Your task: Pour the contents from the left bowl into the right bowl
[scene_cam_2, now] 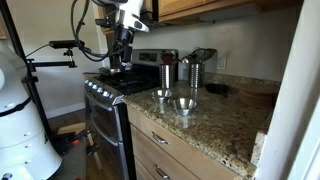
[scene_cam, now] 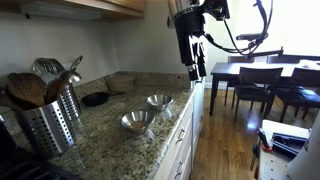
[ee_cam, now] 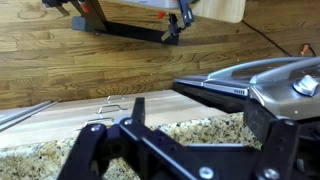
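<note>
Two shiny steel bowls stand close together on the granite counter. The left bowl (scene_cam: pixel 137 121), the wider-looking one, also shows in an exterior view (scene_cam_2: pixel 163 95). The right bowl (scene_cam: pixel 159 101) stands beside it and also shows in an exterior view (scene_cam_2: pixel 185 103). I cannot tell what is in them. My gripper (scene_cam: pixel 195 66) hangs high off the counter's front edge, well away from both bowls; an exterior view (scene_cam_2: pixel 121 62) shows it too. In the wrist view my gripper (ee_cam: pixel 198 112) is open and empty, above the counter edge; no bowl shows there.
A perforated steel utensil holder (scene_cam: pixel 45 122) with spoons and a flat black dish (scene_cam: pixel 95 98) stand behind the bowls. A stove (scene_cam_2: pixel 105 95) adjoins the counter. A dining table with chairs (scene_cam: pixel 260 80) stands on the wood floor.
</note>
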You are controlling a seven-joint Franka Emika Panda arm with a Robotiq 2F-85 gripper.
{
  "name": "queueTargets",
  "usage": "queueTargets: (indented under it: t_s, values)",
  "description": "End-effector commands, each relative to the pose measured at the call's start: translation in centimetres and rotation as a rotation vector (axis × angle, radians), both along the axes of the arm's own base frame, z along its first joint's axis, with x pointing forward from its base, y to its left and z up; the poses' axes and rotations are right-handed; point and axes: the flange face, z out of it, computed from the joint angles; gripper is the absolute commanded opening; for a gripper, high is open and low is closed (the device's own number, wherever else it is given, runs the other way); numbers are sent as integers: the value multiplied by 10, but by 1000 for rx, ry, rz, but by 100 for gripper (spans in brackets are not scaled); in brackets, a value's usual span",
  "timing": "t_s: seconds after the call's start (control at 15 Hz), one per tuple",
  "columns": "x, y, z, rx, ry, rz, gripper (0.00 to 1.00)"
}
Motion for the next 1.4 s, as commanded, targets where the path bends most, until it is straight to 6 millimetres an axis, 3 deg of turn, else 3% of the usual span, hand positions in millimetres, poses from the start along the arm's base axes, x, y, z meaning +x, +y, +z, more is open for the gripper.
queueTargets:
  t_s: [0.0,0.53,1.33]
  values:
    - [0,0,0,0,1,0,100]
    - [7,2,-4,-22,9,1,100]
    - [64,52,-40,-180,14,73,100]
